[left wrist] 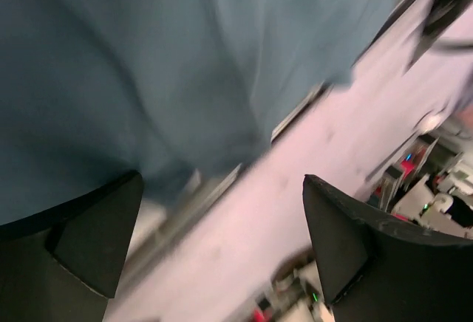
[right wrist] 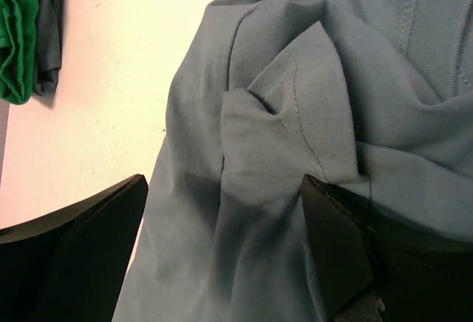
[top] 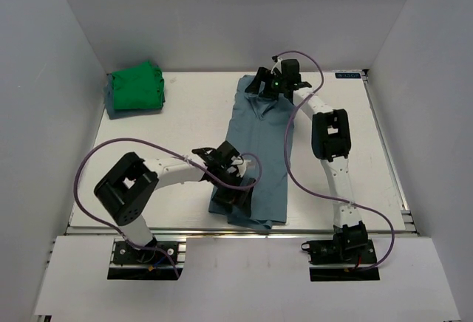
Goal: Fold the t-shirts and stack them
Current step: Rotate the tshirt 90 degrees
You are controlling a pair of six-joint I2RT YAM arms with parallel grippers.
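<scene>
Blue shirt (top: 262, 145) lies as 1 long strip across the table (top: 185, 122). Left gripper (top: 230, 195) is at the shirt's near end, fingers spread wide, released. Right gripper (top: 261, 86) is over the shirt's bunched far end, also spread and released. Green shirt (top: 137, 86), folded, lies well left of the blue shirt's far end.

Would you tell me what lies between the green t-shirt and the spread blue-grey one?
Only bare white table separates the green t-shirt from the blue-grey t-shirt; the top external view shows it.
</scene>
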